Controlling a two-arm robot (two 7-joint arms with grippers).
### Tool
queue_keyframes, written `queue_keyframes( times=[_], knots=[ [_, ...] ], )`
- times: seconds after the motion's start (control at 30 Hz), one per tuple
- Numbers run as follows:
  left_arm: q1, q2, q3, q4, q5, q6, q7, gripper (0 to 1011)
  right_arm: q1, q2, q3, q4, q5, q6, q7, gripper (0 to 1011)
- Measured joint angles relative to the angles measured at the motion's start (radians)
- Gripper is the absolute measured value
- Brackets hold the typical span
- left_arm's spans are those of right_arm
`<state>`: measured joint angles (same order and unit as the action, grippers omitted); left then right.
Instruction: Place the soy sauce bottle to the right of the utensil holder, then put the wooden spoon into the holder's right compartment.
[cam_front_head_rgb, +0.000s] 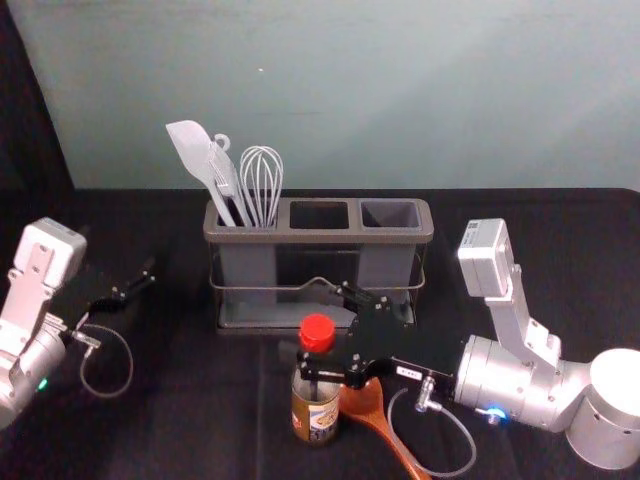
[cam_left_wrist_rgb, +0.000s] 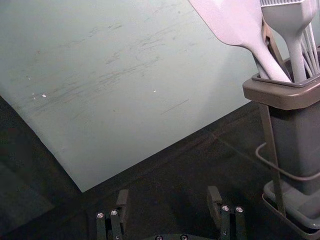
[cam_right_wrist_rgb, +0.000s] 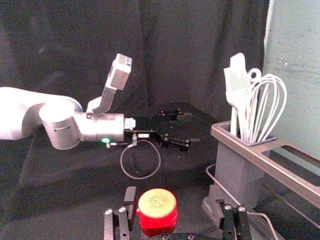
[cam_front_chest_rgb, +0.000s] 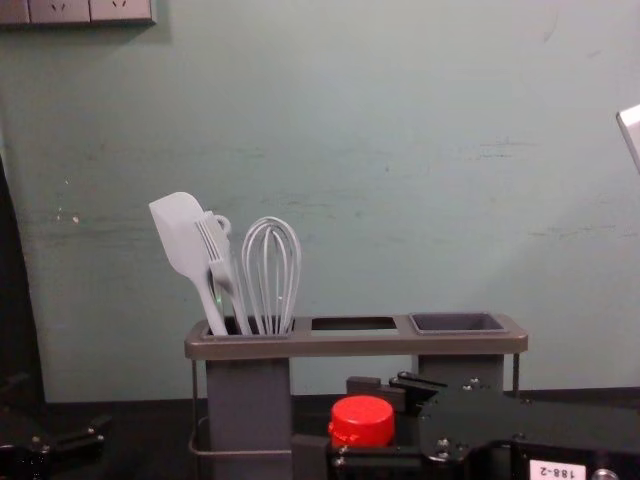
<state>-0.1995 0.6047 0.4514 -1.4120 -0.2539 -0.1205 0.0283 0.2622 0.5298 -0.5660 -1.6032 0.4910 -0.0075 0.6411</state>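
L gripper (cam_left_wrist_rgb: 168, 197), L edge: spread, idle. Grey plastic 3-slot utensil holder (cam_front_head_rgb: 320, 238), rear ctr. Red-capped brown soy sauce bottle (cam_front_head_rgb: 316, 415) in front. R gripper (cam_right_wrist_rgb: 174, 200) spread about it; off-ctr. closing could tip it. Reddish-brown wooden spoon (cam_front_head_rgb: 368, 403) just R; arm may snag it. Black cloth-covered table (cam_front_head_rgb: 200, 420); pale green wall (cam_front_head_rgb: 400, 90).

The right arm (cam_front_head_rgb: 525, 380) reaches inward from the right edge of the tabletop (cam_front_head_rgb: 220, 410), its right gripper (cam_front_head_rgb: 322, 328) level with fingers parted, while the left gripper (cam_front_head_rgb: 118, 254) hangs near the left edge, fingers wide apart.
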Motion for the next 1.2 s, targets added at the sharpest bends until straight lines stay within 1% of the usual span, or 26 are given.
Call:
queue_keyframes(
  times=[0.03,0.07,0.13,0.27,0.33,0.43,0.47,0.53,0.6,0.8,0.9,1.1,1.2],
  knots=[
    [0.0,0.0,0.0,0.0,0.0,0.0,0.0,1012,0.0,0.0,0.0,0.0,0.0,0.0,0.0,915],
    [0.0,0.0,0.0,0.0,0.0,0.0,0.0,1011,0.0,0.0,0.0,-0.001,0.0,0.0,0.0,868],
    [0.0,0.0,0.0,0.0,0.0,0.0,0.0,1012,0.0,0.0,0.0,-0.001,0.0,0.0,0.0,838],
    [0.0,0.0,0.0,0.0,0.0,0.0,0.0,1011,-0.001,0.001,0.001,-0.001,0.001,-0.001,0.0,707],
    [0.0,0.0,0.0,0.0,0.0,0.0,0.0,1011,-0.001,0.001,0.001,-0.002,0.001,-0.001,0.0,670],
    [0.0,0.0,0.0,0.0,0.0,0.0,0.0,1011,-0.001,0.001,0.001,-0.002,0.002,-0.001,0.0,570],
    [0.0,0.0,0.0,0.0,0.0,0.0,0.0,1011,-0.001,0.001,0.001,-0.002,0.002,-0.001,0.0,509],
    [0.0,0.0,0.0,0.0,0.0,0.0,0.0,1011,-0.002,0.001,0.002,-0.002,0.002,-0.001,0.0,465],
    [0.0,0.0,0.0,0.0,0.0,0.0,0.0,1011,-0.002,0.002,0.002,-0.002,0.002,-0.001,0.001,399],
    [0.0,0.0,0.0,0.0,0.0,0.0,0.0,1011,-0.002,0.002,0.002,-0.003,0.002,-0.002,0.001,388],
    [0.0,0.0,0.0,0.0,0.0,0.0,0.0,1012,-0.008,0.005,0.003,-0.015,0.001,-0.008,0.0,388],
    [0.0,0.0,0.0,0.0,0.0,0.0,0.0,1012,-0.03,0.022,0.014,-0.068,0.005,-0.013,-0.011,388],
    [0.0,0.0,0.0,0.0,0.0,0.0,0.0,1012,-0.044,0.036,0.023,-0.106,0.004,-0.013,-0.021,388]
  ],
)
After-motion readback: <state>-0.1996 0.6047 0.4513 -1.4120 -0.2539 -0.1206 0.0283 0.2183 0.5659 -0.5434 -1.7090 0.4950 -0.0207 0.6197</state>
